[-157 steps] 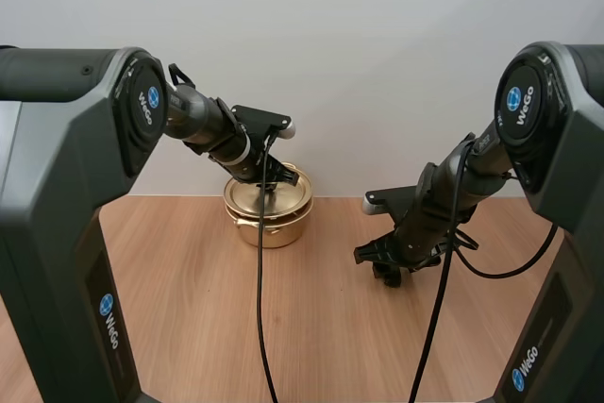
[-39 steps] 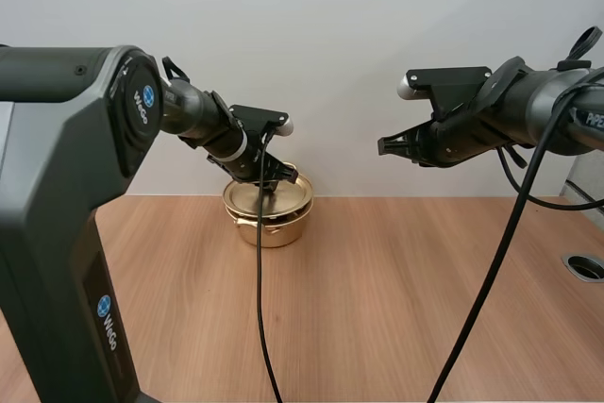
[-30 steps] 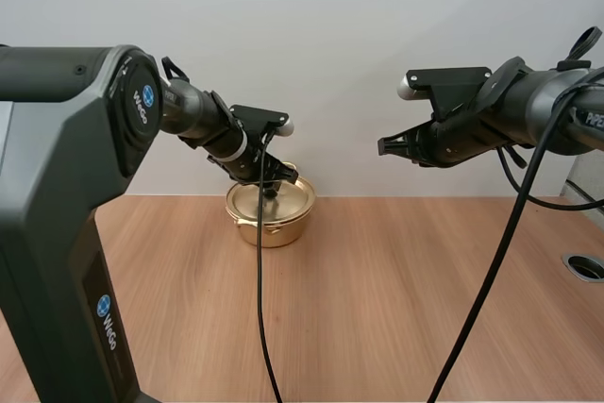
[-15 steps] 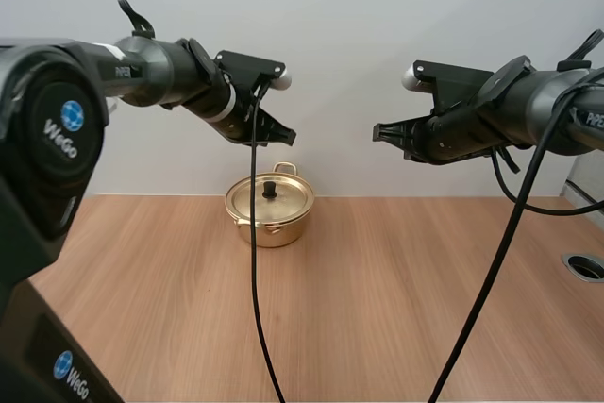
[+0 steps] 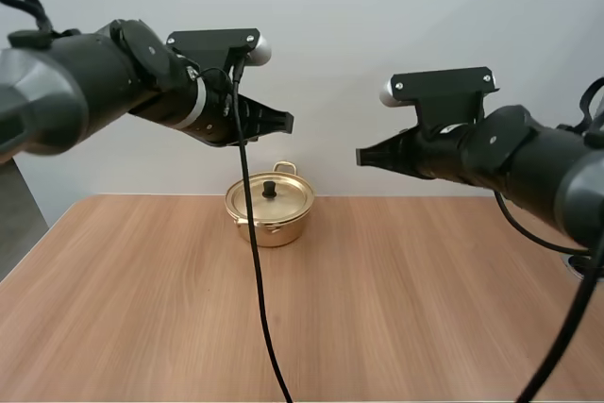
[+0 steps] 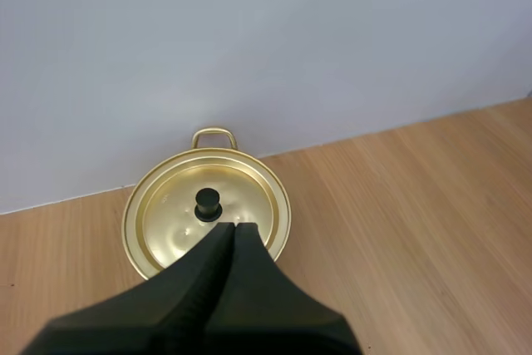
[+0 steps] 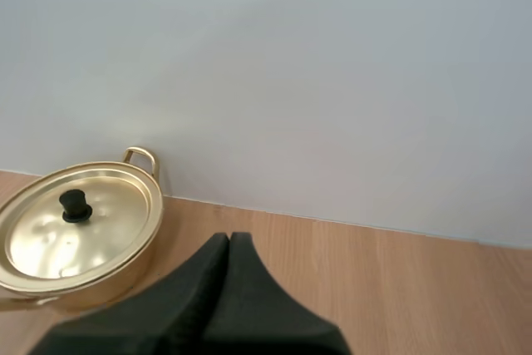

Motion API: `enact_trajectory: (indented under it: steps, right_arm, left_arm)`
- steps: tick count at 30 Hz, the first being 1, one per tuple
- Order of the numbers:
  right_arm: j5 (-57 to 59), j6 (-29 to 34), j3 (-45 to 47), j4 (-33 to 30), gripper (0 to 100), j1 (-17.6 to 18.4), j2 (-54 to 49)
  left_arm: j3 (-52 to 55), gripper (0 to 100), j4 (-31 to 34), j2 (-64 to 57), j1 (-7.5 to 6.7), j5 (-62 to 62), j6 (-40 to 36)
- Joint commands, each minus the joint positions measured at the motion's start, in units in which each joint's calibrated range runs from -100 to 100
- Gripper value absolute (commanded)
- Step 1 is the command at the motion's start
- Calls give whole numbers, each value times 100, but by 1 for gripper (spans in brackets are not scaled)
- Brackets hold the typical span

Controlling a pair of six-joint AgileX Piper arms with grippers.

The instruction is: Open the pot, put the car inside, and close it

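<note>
A gold pot (image 5: 270, 208) stands at the back of the table with its lid (image 5: 271, 194) on, a black knob (image 5: 270, 187) at the lid's centre. The pot (image 6: 207, 215) lies just past my left gripper's tips in the left wrist view, and the pot (image 7: 76, 224) sits off to the side of my right gripper's tips. My left gripper (image 5: 286, 122) hangs high above the pot, shut on nothing, its fingers one dark wedge (image 6: 233, 227). My right gripper (image 5: 361, 157) is raised to the right of the pot, also shut and empty (image 7: 229, 239).
The wooden table (image 5: 302, 309) runs wide in front of the pot. A plain pale wall (image 5: 330, 7) stands right behind the pot.
My left gripper let go of the lid's knob, shut, and rose well above the pot. The right arm rose too, moving little sideways. The lid stays on the pot.
</note>
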Motion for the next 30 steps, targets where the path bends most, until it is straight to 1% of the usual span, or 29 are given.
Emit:
enact_trajectory:
  steps: [1, 5, 8, 11, 14, 17, 19, 22, 24, 27, 30]
  right_arm:
    - [-634, -1, 942, -275, 0, 3, -718]
    - [-1585, -1, 1917, -232, 0, 3, -1730]
    - [-1689, -48, 2484, -481, 0, 3, -2405]
    - [-1689, -48, 2895, -529, 0, 3, -3009]
    - [-1689, -48, 3214, -529, 0, 3, -3560]
    - [-1668, -48, 3527, -565, 0, 3, -3937]
    - [-1668, -48, 3736, -644, 0, 3, -4107]
    - [-1698, -48, 4024, -751, 0, 3, -4301]
    - [-1698, -48, 4024, -751, 0, 3, -4325]
    - [-1165, -48, 4024, -740, 0, 3, -4325]
    - [-772, -48, 4024, -555, 0, 11, -4325]
  left_arm:
    - [2670, 0, -8, -1149, 36, -5387, 142]
    - [3948, 0, -18, -2240, 149, -6232, 142]
    - [4714, 0, -18, -3378, 176, -6293, 142]
    - [5314, 0, -18, -4465, 176, -6233, 142]
    - [5691, 0, -18, -5451, 176, -6233, 142]
    - [5802, 0, -18, -6258, 168, -6233, 142]
    - [5807, 0, -18, -6518, 163, -6233, 142]
    - [5807, 0, -18, -6518, 152, -6546, 142]
    - [5807, 0, -18, -6518, 152, -6568, 142]
    - [5807, 0, -18, -6518, 152, -6568, 142]
    - [5807, 0, -18, -6518, 152, -6568, 142]
